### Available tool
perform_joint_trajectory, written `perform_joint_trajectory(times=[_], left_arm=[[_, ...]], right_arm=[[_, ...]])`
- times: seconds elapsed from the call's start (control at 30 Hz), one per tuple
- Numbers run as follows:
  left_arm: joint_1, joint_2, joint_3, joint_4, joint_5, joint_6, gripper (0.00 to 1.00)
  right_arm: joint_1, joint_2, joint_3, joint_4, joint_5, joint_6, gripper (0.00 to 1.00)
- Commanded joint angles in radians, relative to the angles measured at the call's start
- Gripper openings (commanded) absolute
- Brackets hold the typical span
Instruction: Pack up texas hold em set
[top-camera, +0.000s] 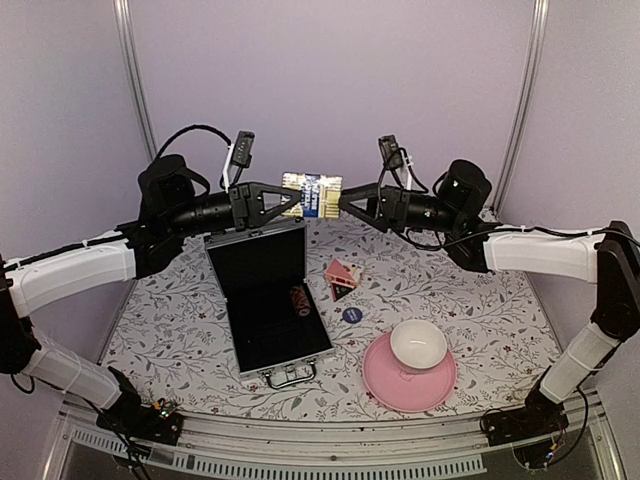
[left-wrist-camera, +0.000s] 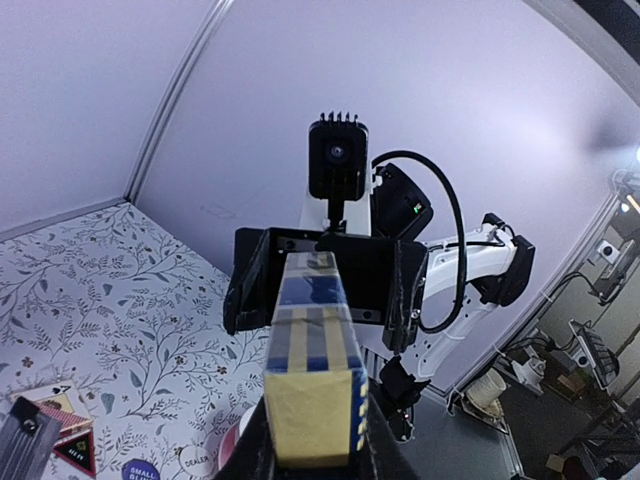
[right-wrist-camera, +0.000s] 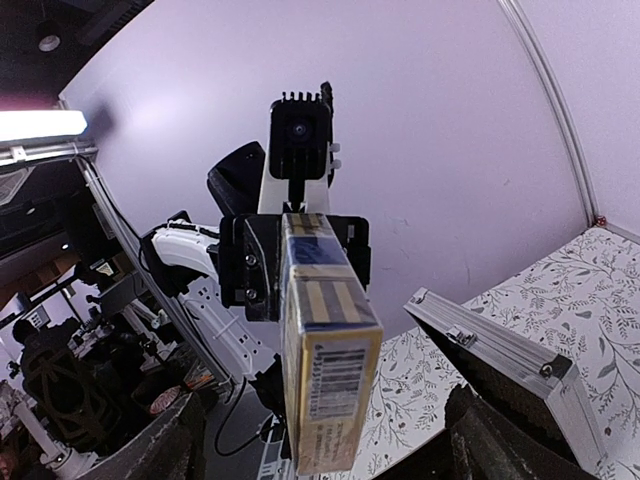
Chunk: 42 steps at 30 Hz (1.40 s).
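Note:
The gold-and-dark card box (top-camera: 312, 195) is held level in the air above the back of the table. My left gripper (top-camera: 293, 200) is shut on its left end; the box is in the middle of the left wrist view (left-wrist-camera: 312, 400). My right gripper (top-camera: 346, 203) is open, its fingers spread wide around the box's right end (right-wrist-camera: 325, 350) without touching it. The silver briefcase (top-camera: 285, 365) lies open below, with the dark red chip stack (top-camera: 299, 298) on its black lining. The red/pink card box (top-camera: 342, 272) and the blue disc (top-camera: 351, 314) lie on the cloth to its right.
A white bowl (top-camera: 418, 343) sits on a pink plate (top-camera: 385, 388) at the front right. The briefcase's raised lid (right-wrist-camera: 500, 350) shows close under the right wrist. A small white dealer disc (left-wrist-camera: 197, 462) lies on the flowered cloth.

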<state>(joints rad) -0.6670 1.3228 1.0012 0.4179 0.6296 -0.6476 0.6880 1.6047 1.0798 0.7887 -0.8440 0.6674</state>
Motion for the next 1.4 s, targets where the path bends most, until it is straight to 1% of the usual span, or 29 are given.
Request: perform_joint_trajectory(times=[0.0,0.07,0.2,0.33,0.43,0.5,0.53,0.57,0.6,0.63,0.67,0.7,0.77,0.83,0.87,0.97,1.03,1.07,1.17,1.23,1.3,1.37], left_arm=[[0.008,-0.01,-0.003,0.083,0.046,-0.002,0.0],[0.008,-0.011,-0.004,0.079,0.05,0.0,0.0],[0.008,-0.016,-0.008,0.081,0.055,0.002,0.0],[0.006,-0.025,-0.02,0.079,0.053,0.013,0.0],[0.006,-0.034,-0.027,0.064,0.047,0.032,0.0],[0.006,-0.041,-0.022,0.035,0.035,0.058,0.0],[0.006,-0.044,-0.018,0.017,0.027,0.073,0.0],[0.006,-0.047,-0.012,-0.006,0.017,0.091,0.05],[0.006,-0.051,-0.002,-0.033,0.006,0.111,0.2],[0.007,-0.057,0.016,-0.066,-0.007,0.135,0.32],[0.008,-0.064,0.032,-0.098,-0.021,0.164,0.44],[0.011,-0.073,0.05,-0.137,-0.04,0.194,0.53],[0.024,-0.099,0.086,-0.212,-0.088,0.269,0.68],[0.054,-0.129,0.121,-0.284,-0.153,0.316,0.77],[0.093,-0.144,0.135,-0.317,-0.189,0.324,0.8],[0.225,-0.166,0.151,-0.37,-0.237,0.307,0.83],[0.31,-0.179,0.139,-0.38,-0.265,0.299,0.83],[0.345,-0.186,0.129,-0.383,-0.305,0.3,0.84],[0.438,-0.215,0.066,-0.37,-0.433,0.297,0.84],[0.485,-0.24,-0.007,-0.322,-0.519,0.293,0.85],[0.525,-0.261,-0.104,-0.272,-0.577,0.291,0.85],[0.542,-0.278,-0.182,-0.23,-0.659,0.311,0.85]], right_arm=[[0.026,0.031,0.057,0.05,-0.035,0.043,0.8],[0.036,0.038,0.073,0.047,-0.036,0.042,0.75],[0.049,0.056,0.096,0.041,-0.042,0.042,0.55],[0.056,0.051,0.098,0.039,-0.039,0.046,0.39],[0.058,0.026,0.093,0.015,-0.014,0.028,0.23],[0.058,0.008,0.089,-0.015,0.013,0.004,0.09],[0.058,-0.004,0.088,-0.034,0.029,-0.008,0.05],[0.058,-0.014,0.088,-0.054,0.045,-0.019,0.04],[0.058,-0.023,0.088,-0.085,0.066,-0.039,0.04],[0.059,-0.032,0.088,-0.122,0.084,-0.057,0.03],[0.058,-0.043,0.09,-0.161,0.102,-0.073,0.03],[0.058,-0.055,0.09,-0.208,0.121,-0.103,0.03],[0.058,-0.08,0.087,-0.308,0.156,-0.147,0.03],[0.059,-0.104,0.079,-0.418,0.191,-0.194,0.03],[0.058,-0.115,0.07,-0.492,0.209,-0.215,0.03],[0.063,-0.139,0.03,-0.636,0.259,-0.246,0.03],[0.077,-0.146,0.005,-0.708,0.296,-0.249,0.02],[0.089,-0.147,-0.005,-0.732,0.315,-0.246,0.02],[0.119,-0.131,-0.03,-0.743,0.34,-0.201,0.02],[0.141,-0.102,-0.022,-0.74,0.356,-0.164,0.02],[0.159,-0.053,-0.004,-0.738,0.366,-0.131,0.02],[0.174,-0.005,0.021,-0.734,0.367,-0.104,0.02]])
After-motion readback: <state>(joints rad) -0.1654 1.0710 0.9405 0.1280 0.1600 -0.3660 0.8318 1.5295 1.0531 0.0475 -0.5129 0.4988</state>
